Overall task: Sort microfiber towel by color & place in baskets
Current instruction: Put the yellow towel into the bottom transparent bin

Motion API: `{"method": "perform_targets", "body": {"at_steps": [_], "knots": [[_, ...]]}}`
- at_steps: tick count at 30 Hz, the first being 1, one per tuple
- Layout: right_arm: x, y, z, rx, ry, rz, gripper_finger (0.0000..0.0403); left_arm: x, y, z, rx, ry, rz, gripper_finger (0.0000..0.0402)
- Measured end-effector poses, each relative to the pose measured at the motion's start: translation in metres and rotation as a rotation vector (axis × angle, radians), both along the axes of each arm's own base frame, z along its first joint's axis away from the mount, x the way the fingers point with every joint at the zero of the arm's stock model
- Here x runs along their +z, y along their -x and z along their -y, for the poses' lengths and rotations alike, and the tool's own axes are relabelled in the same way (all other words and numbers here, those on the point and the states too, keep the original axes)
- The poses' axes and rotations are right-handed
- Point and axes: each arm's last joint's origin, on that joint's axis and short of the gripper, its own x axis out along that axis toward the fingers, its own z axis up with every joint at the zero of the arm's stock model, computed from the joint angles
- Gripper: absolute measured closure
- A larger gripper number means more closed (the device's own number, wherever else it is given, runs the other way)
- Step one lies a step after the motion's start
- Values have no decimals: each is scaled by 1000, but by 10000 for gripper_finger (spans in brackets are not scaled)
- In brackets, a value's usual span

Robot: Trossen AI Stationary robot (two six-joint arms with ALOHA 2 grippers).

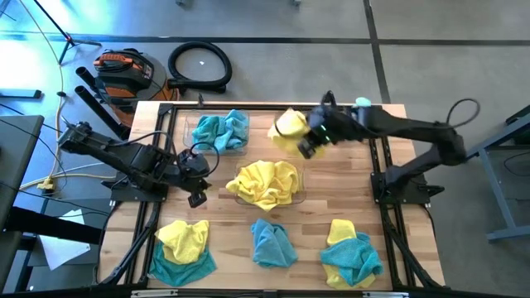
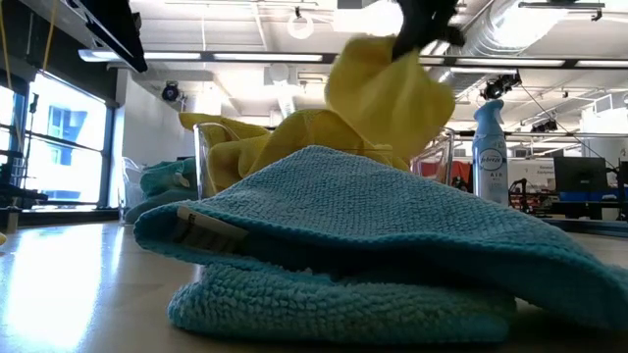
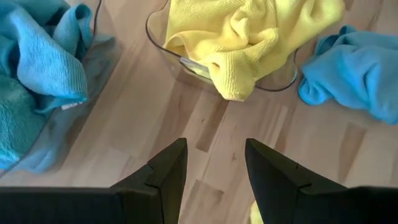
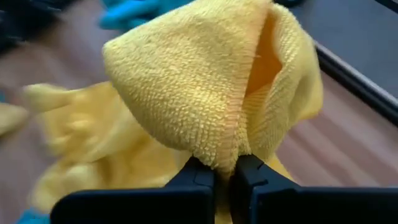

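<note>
A yellow microfiber towel (image 1: 288,126) hangs in the air over the table's far middle, with my right gripper (image 1: 305,149) shut on it. One clear basket (image 1: 190,132) at the far left holds teal towels (image 1: 222,131). A second basket (image 3: 281,79) at mid-table holds yellow towels (image 1: 265,182), one drooping over its rim. My left gripper (image 3: 214,168) hovers open over bare wood just left of that basket, touching nothing. Three loose heaps lie along the near edge. My right gripper pinches a bunched fold of the yellow towel (image 4: 222,155) between its two fingertips. The fingers slant downward from the table's right side. The towel is lifted clear of the table and hangs slack below the gripper (image 2: 388,93).
Near-edge heaps: yellow on teal (image 1: 182,247) at the left, teal (image 1: 273,244) in the middle, teal on yellow (image 1: 352,252) at the right. A spray bottle (image 2: 488,147) stands at the far right. Bare wood shows between the baskets and the heaps.
</note>
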Motion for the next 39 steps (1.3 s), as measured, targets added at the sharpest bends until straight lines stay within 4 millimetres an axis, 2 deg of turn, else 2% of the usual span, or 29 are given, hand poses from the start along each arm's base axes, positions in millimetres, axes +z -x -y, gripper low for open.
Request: {"method": "perform_targets", "body": {"at_steps": [4,7,11,16,21,25,29,35,39], "knots": [[17,16,-47,13,2,92,400,0,-1,-3,-24,-27,-9,250],[17,18,-81,39,4,125,401,0,-2,-7,-29,-40,-14,250],[8,14,-116,35,7,142,401,0,-3,-10,-45,-29,-26,250],[-12,-3,-140,1,39,123,402,0,-4,-13,-58,-24,-32,250],[-39,-34,-147,-15,164,101,402,0,-4,-13,-58,-23,-32,250],[-55,-56,-141,-40,265,95,402,0,-4,-13,-58,-22,-32,250],[-67,-65,-132,-74,306,55,402,0,-4,-13,-58,-22,-32,250],[-87,-71,-130,51,55,-100,402,0,-4,-13,-59,-22,-32,250],[-98,-72,-130,37,-64,-172,402,0,-4,-13,-59,-23,-32,250]]}}
